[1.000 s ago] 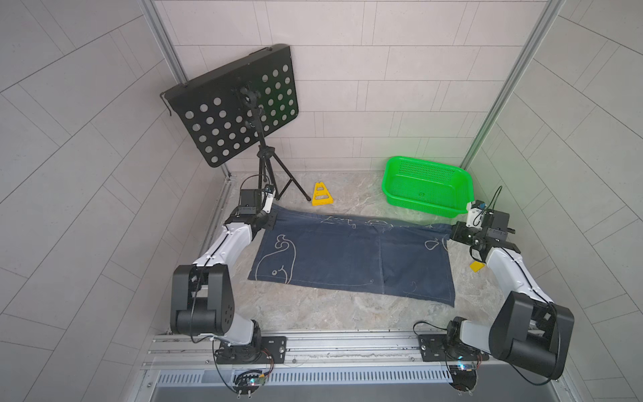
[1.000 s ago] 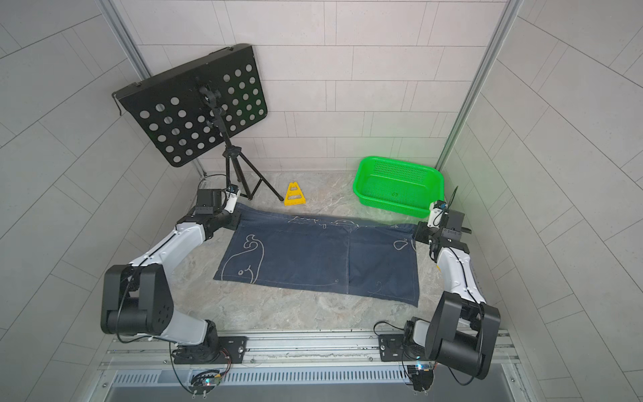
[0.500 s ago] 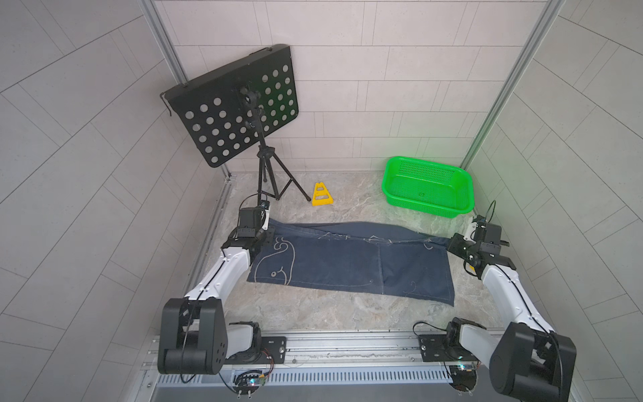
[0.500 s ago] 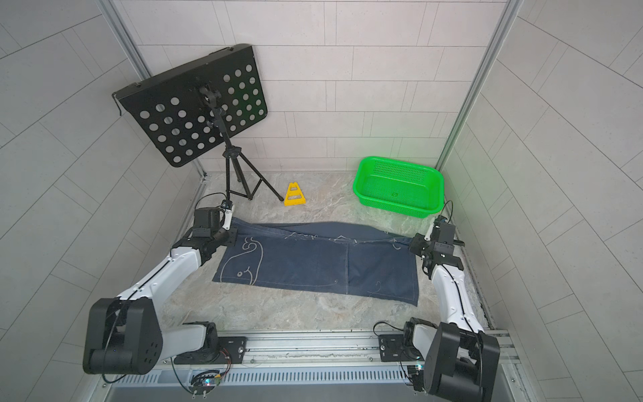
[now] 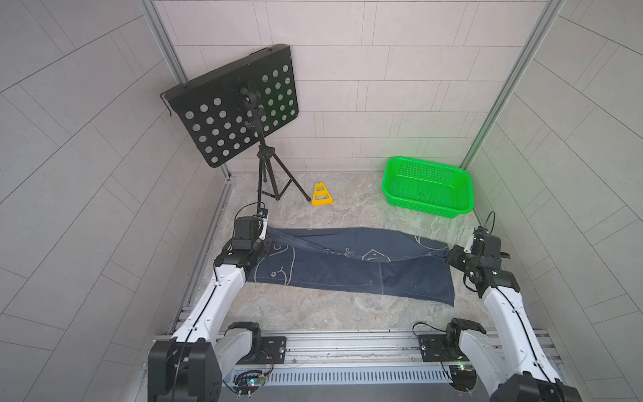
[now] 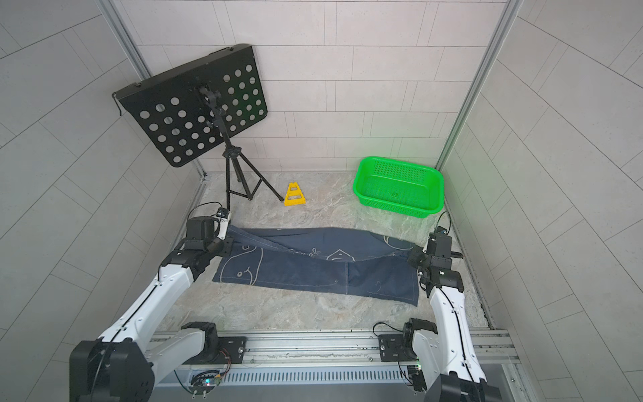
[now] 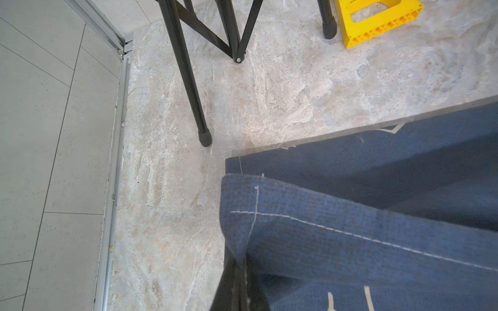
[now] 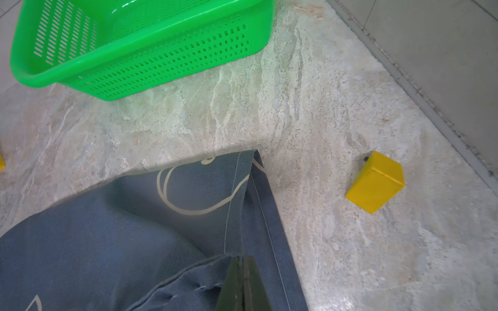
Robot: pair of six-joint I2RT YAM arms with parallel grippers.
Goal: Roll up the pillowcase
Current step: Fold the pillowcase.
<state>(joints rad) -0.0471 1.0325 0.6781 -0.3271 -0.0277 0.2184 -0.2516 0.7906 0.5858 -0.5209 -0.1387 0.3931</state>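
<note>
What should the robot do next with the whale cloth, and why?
Probably draw both pinched corners toward its base and lay them down: the left gripper and right gripper are shut on the far corners of the pillowcase; that edge is lifted, the rest flat.

A perforated black music stand (image 5: 222, 87) is flanked by a yellow triangular block (image 5: 323, 201); a green slotted basket (image 5: 429, 206) is set well apart, a small yellow block (image 8: 377, 183) seen separately.
</note>
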